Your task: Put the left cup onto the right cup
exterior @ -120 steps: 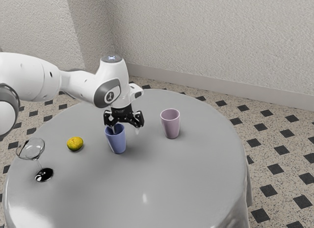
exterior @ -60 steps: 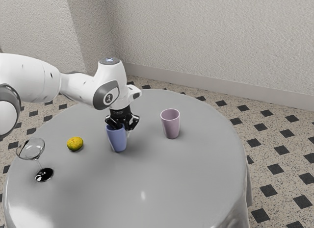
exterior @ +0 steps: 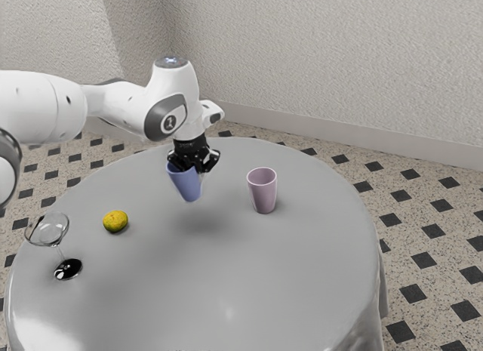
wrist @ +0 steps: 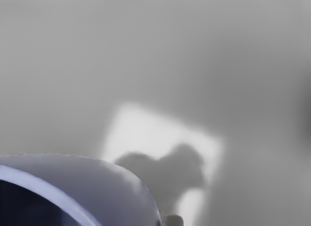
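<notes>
Gripper (exterior: 192, 164) was shut on blue cup (exterior: 186, 183) at its rim; cup hung tilted, clear of table (exterior: 264, 275), w/ pink cup (exterior: 261, 189) apart toward exterior view's right. Prob. light, stiff, slick-walled, so rim pinch might let it swing.

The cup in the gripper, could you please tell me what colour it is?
The cup in the gripper is periwinkle blue, seen best in the exterior view.

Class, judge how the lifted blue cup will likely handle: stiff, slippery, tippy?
Probably stiff: the blue cup shows no dent where the hand pinches its rim. It hangs slightly tilted, so it may swing or slip. Its narrow base could make it tippy when set down.
</notes>
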### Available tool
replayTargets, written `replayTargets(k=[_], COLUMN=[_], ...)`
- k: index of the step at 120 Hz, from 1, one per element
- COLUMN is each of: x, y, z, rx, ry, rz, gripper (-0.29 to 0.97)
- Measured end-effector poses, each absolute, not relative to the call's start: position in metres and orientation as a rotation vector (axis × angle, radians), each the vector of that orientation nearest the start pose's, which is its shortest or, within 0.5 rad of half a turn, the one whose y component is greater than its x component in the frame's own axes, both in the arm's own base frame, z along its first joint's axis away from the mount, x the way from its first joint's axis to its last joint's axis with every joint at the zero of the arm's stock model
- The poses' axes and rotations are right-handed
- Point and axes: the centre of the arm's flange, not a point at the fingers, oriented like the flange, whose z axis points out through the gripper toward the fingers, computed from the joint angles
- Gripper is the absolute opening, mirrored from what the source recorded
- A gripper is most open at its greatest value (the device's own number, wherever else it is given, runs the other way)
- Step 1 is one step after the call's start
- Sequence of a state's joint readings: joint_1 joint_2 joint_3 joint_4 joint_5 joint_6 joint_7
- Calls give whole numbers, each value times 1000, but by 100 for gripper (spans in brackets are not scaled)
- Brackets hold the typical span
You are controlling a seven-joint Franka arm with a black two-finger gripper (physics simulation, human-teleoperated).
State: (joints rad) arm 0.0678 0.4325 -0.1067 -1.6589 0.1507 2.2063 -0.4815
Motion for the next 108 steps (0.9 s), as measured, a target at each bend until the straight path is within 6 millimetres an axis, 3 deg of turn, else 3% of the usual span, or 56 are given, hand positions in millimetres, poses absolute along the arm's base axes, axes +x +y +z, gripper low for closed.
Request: replayTargets(k=[17,33,80,108], x=[695,705,750,752], y=[-41,-64,-97,-157], z=[407,426,433,448], rx=[-3041,-3051,-3061,-3075], ry=[-502,-454,-369,-247], rz=[-215,-180,-210,-284], gripper=[-10,-10,-10,-10])
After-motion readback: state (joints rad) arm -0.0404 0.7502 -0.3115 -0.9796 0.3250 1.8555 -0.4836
